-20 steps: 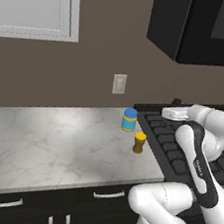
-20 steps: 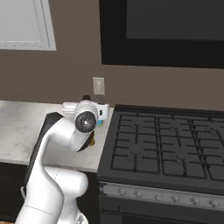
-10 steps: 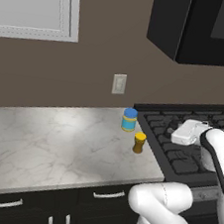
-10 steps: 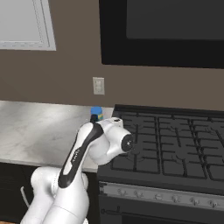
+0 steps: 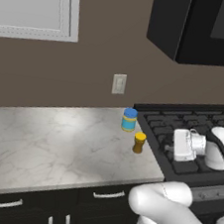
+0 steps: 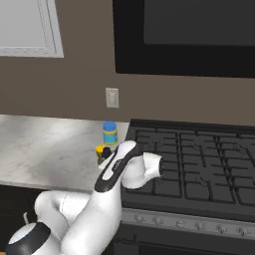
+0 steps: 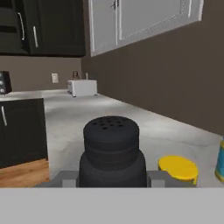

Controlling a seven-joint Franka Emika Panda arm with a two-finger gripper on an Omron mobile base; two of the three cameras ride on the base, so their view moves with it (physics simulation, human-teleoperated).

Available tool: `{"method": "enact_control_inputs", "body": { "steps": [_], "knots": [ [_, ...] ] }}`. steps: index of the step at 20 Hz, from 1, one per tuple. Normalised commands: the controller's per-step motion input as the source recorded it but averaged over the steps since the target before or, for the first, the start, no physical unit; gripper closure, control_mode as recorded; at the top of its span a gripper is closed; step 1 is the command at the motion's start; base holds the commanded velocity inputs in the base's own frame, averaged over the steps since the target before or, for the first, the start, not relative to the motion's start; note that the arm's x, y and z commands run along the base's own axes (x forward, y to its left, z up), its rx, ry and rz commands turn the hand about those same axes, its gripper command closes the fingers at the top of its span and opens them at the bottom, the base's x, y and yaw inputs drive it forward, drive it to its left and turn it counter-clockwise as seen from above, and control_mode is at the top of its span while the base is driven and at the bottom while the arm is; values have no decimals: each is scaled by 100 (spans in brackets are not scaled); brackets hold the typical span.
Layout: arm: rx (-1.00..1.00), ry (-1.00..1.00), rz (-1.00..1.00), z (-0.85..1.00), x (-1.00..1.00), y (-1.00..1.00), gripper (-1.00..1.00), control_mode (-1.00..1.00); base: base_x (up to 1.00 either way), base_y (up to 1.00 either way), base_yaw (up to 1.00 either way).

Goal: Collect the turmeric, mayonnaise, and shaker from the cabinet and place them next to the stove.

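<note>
1. Since the earlier frames the arm has moved; the gripper now hangs over the counter beside the jars, near the stove's left edge, and both jars kept their places on the counter (image 5: 55, 136).
2. Gripper (image 7: 113, 177): the fingers are closed on the shaker (image 7: 112, 151). The hand view shows its dark ribbed body and perforated cap standing upright between them, lifted off any surface.
3. Mayonnaise (image 5: 129, 120): stands on the marble counter just beside the stove's left edge, upright, blue lid on.
4. Turmeric (image 5: 139, 142): stands in front of the mayonnaise, also just beside the stove edge, upright, yellow lid on. The hand view shows its lid (image 7: 178, 169) to the right of the shaker, with a sliver of the mayonnaise at the right edge.
5. Progress, as a judgement: two of three items look delivered; the shaker is in hand and not yet set down. What remains is lowering it onto bare counter near the two jars and releasing.
6. Containers: both jars are closed, so their contents cannot be seen. The shaker's fill cannot be seen either.
7. Risk: the jars stand close together, so the shaker needs a clear spot beside them.
</note>
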Motion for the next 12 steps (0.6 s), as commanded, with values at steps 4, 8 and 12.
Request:
{"method": "enact_control_inputs", "body": {
  "steps": [4, 8, 12],
  "knots": [
    [-10, 0, 38, -52, -4, -5, 100, -100, 0, 0, 0],
    [-12, 0, 31, -59, -1, 0, 100, -100, 0, 0, 0],
    [-9, 0, 16, -49, 0, 2, 100, -100, 0, 0, 0]
  ]
}}
